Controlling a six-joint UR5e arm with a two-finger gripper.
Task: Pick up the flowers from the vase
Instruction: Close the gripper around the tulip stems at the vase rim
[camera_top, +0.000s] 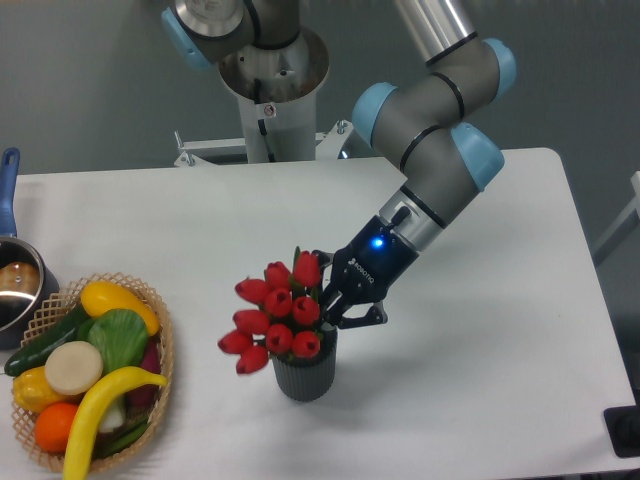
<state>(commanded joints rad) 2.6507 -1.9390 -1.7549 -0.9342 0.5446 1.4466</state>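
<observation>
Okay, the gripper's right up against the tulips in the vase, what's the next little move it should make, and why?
Probably a slow, straight lift. The gripper looks closed in among the flowers, though the buds hide whether it has the stems. The bunch sits in the vase, leaning left, so rising vertically should draw the stems out of the mouth without tipping the pot.

You get bright, even overhead light; the white tabletop shows only soft, faint shadows, no glare, and focus is a little soft on the tulips.
</observation>
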